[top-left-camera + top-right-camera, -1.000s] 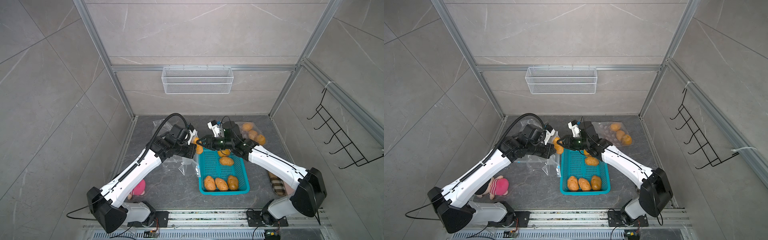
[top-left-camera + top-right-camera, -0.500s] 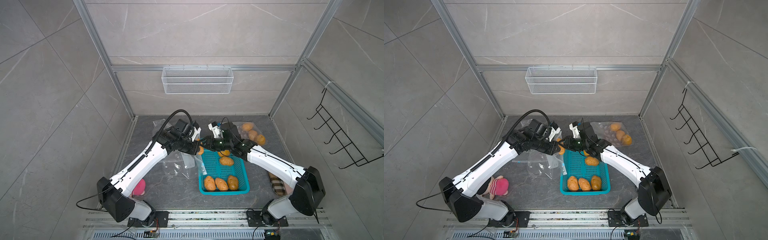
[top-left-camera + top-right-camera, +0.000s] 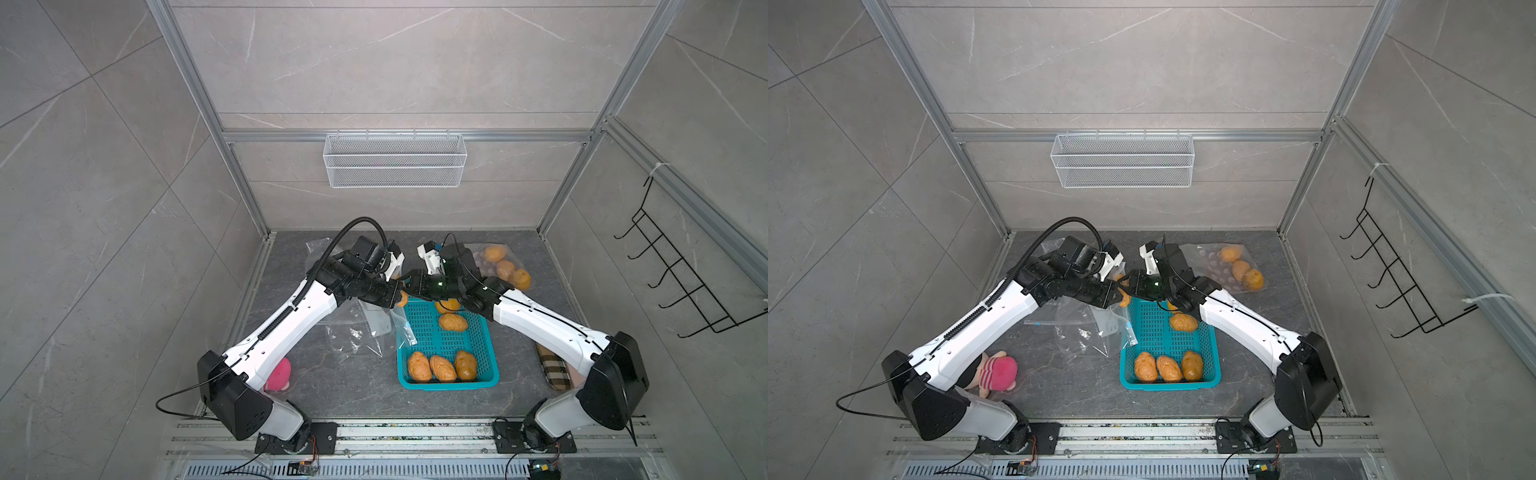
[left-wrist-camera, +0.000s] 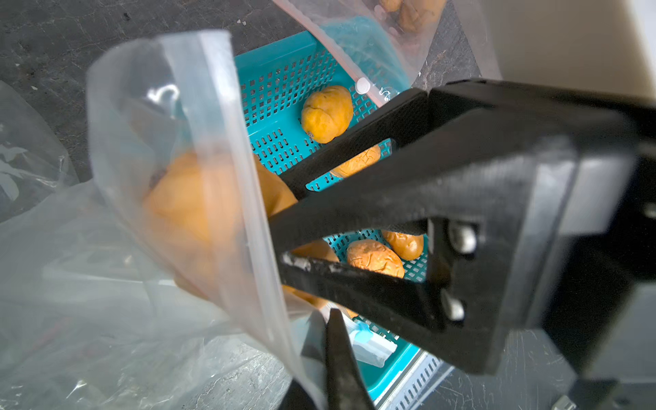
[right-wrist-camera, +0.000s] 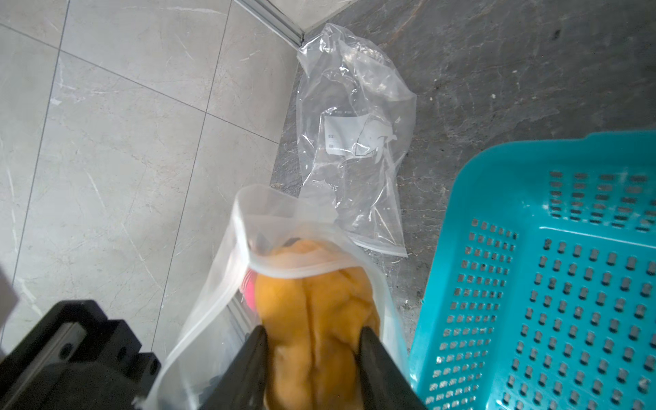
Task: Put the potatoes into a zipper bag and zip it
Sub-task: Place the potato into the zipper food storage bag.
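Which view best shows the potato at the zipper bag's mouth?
Right wrist: the potato sits between the right hand's fingers at the bag's mouth. Left wrist shows it blurred through plastic; both top views, only a sliver.

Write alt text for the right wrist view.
The right gripper holds an orange potato between its fingers, partway into the open mouth of a clear zipper bag. A teal perforated basket sits beside it, and a crumpled clear bag lies on the dark surface beyond.

Nothing legible shows in any view. The white label on the empty clear bag lying on the counter carries small print and square codes, too blurred to read.
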You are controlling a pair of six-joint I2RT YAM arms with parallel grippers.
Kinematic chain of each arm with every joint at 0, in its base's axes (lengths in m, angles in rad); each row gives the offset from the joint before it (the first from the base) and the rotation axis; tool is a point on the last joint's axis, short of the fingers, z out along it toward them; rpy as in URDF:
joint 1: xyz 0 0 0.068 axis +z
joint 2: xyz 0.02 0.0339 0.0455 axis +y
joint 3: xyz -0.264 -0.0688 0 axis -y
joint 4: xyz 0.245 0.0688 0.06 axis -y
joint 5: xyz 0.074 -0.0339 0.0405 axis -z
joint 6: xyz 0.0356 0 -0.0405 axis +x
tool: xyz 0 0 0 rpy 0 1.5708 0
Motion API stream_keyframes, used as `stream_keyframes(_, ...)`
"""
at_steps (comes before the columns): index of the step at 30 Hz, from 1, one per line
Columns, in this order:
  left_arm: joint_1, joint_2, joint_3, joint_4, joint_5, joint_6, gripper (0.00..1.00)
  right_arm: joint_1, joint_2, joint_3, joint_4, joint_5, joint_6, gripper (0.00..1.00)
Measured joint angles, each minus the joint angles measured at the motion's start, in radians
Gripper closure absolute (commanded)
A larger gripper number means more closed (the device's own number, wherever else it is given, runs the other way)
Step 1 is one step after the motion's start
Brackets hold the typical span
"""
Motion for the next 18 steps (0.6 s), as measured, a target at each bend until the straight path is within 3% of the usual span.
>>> stream_keyframes(9, 0.000, -0.022, 0.000, -0.008, -0.003, 0.000, 1.00, -0.002, -0.051, -0.045, 0.019, -0.060, -0.002, 0.54)
stream_keyframes(18, 0.000, -0.063, 0.000, -0.011, -0.003, 0.002, 1.00, -0.012, -0.111, -0.097, 0.057, -0.112, 0.003, 0.82)
